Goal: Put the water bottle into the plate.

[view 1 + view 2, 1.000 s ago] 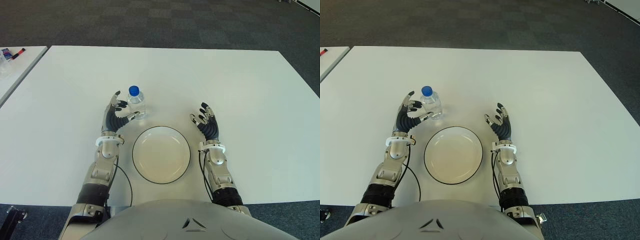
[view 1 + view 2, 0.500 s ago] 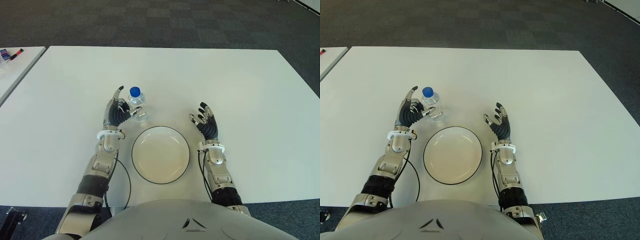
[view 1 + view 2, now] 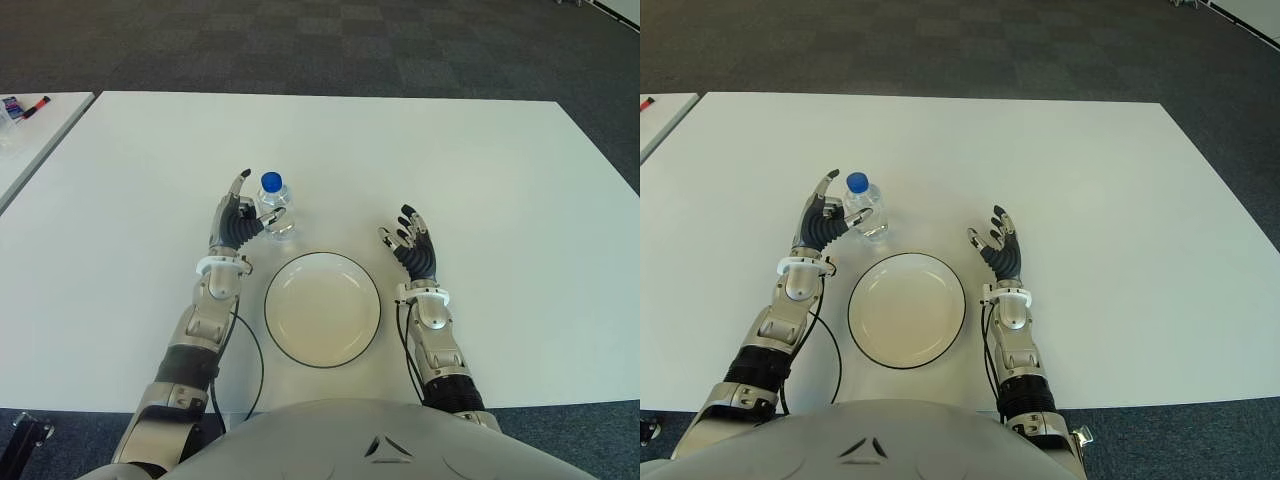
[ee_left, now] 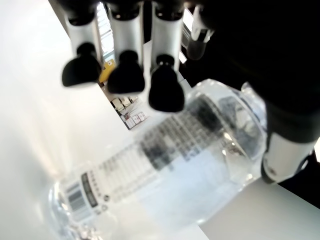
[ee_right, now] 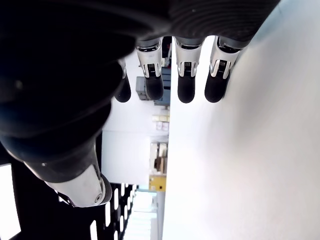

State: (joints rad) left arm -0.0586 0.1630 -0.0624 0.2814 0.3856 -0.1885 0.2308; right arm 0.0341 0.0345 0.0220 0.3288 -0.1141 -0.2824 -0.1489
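On the table we record the plate nearest the robot, at centre, with the water bottle upright beyond its far left rim. We place the left hand just left of the bottle, and the right hand to the right of the plate. A second table lies at far left.
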